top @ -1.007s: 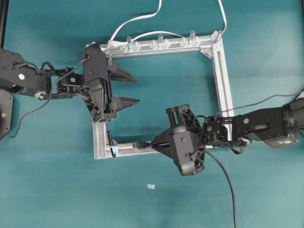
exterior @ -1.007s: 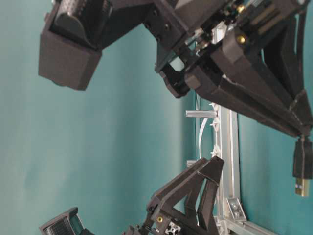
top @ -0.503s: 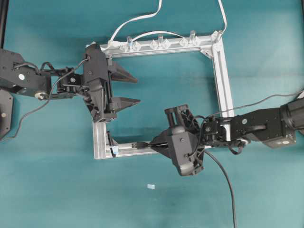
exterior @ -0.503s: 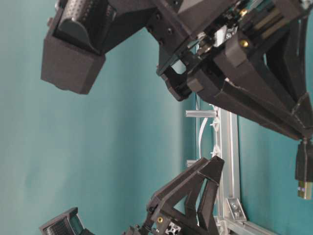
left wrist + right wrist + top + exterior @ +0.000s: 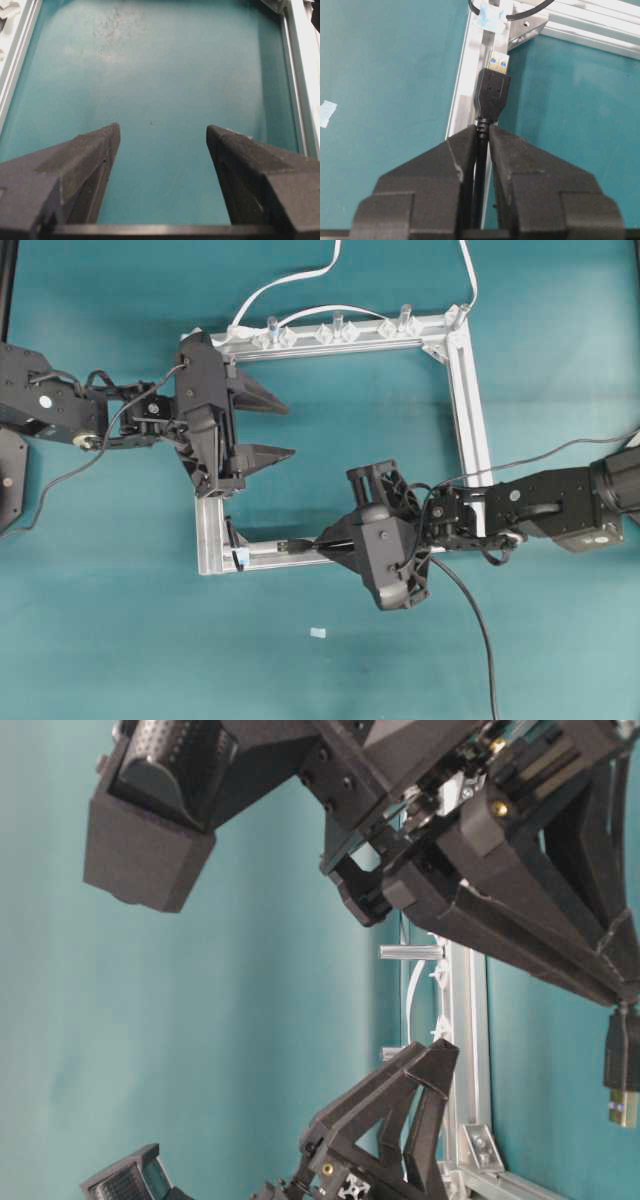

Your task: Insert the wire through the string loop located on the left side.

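My right gripper (image 5: 320,543) (image 5: 482,131) is shut on the wire just behind its dark USB plug (image 5: 295,544) (image 5: 491,90). The plug's metal tip points left along the silver frame's (image 5: 470,410) bottom rail. The string loop (image 5: 232,536) (image 5: 520,17) stands at the rail's left corner above a blue mark (image 5: 487,20), a short gap ahead of the plug tip. The table-level view shows the plug (image 5: 622,1070) hanging from the shut fingertips. My left gripper (image 5: 288,430) (image 5: 162,132) is open and holds nothing, hovering over the frame's left rail and pointing into the frame.
White cables (image 5: 290,280) and clear clips (image 5: 335,333) line the frame's top rail. The wire's black length (image 5: 480,630) trails toward the lower right. A small pale scrap of tape (image 5: 318,633) lies on the teal table below the frame.
My right gripper has barely moved with the plug, leaving its tip about as far from the string loop as before. The left arm has not moved.
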Controlling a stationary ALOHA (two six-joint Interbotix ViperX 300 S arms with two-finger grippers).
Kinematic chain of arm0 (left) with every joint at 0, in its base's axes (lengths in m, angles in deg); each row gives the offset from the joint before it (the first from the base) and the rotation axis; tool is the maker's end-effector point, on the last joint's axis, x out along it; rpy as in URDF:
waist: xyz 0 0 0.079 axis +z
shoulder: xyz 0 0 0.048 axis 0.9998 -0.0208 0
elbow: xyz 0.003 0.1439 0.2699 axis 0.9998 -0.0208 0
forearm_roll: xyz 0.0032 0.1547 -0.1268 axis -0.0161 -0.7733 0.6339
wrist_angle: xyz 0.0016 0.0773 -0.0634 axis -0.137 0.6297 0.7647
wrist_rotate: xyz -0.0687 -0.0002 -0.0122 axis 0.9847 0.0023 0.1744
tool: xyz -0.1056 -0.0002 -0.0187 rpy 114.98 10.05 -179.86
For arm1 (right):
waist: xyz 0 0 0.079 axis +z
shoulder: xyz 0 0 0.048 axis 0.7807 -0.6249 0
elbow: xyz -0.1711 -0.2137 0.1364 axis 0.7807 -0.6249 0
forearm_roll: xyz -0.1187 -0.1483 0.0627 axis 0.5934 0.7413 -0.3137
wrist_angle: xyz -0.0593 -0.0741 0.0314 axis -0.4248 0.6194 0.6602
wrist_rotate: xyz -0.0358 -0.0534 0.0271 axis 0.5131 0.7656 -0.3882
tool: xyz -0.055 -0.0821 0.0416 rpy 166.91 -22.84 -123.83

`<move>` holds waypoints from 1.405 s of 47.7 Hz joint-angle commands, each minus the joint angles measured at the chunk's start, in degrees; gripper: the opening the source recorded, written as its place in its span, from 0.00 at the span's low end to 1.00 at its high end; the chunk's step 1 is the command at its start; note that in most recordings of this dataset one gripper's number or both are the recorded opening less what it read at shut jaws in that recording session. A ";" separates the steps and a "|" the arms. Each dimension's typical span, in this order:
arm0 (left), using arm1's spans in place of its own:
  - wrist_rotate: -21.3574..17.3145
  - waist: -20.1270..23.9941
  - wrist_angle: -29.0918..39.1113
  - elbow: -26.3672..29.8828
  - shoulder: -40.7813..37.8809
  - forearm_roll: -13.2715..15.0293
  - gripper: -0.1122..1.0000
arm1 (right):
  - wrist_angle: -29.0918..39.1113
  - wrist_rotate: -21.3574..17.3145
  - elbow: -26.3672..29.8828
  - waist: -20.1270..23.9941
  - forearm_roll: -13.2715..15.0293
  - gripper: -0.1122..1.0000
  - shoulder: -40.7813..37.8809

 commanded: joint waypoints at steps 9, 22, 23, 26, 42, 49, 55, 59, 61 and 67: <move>-0.44 -0.18 -0.18 0.70 1.32 -0.09 0.77 | -0.26 0.09 1.23 -0.09 0.62 0.18 0.97; -0.88 -0.18 3.60 -1.05 5.10 -0.18 0.77 | -0.26 0.09 1.76 -0.44 0.62 0.18 0.88; -0.79 -0.18 3.87 -1.32 5.62 -0.18 0.77 | -0.26 0.09 1.85 -0.53 0.62 0.18 0.70; -0.79 -0.18 4.75 -2.37 7.47 -0.18 0.77 | -0.26 0.18 2.29 -0.79 0.62 0.18 0.35; -0.62 -0.62 9.40 -7.47 15.64 -0.18 0.77 | 1.58 0.18 7.65 -1.67 3.25 0.18 -3.25; -0.53 -0.88 11.51 -9.05 18.28 -0.18 0.77 | 3.16 0.18 10.46 -1.85 5.01 0.18 -5.01; -0.53 -1.32 13.10 -10.37 19.95 -0.18 0.77 | 4.04 0.09 12.30 -2.20 5.80 0.18 -6.15; -0.44 -1.67 14.15 -11.07 20.92 -0.18 0.77 | 4.75 0.09 13.54 -2.37 5.98 0.18 -6.86; -0.44 -1.67 14.50 -11.34 21.18 -0.18 0.77 | 4.92 0.09 14.06 -2.55 6.06 0.18 -7.12; -0.44 -1.67 15.29 -12.13 22.32 -0.18 0.77 | 5.19 0.09 15.64 -2.64 6.59 0.18 -8.00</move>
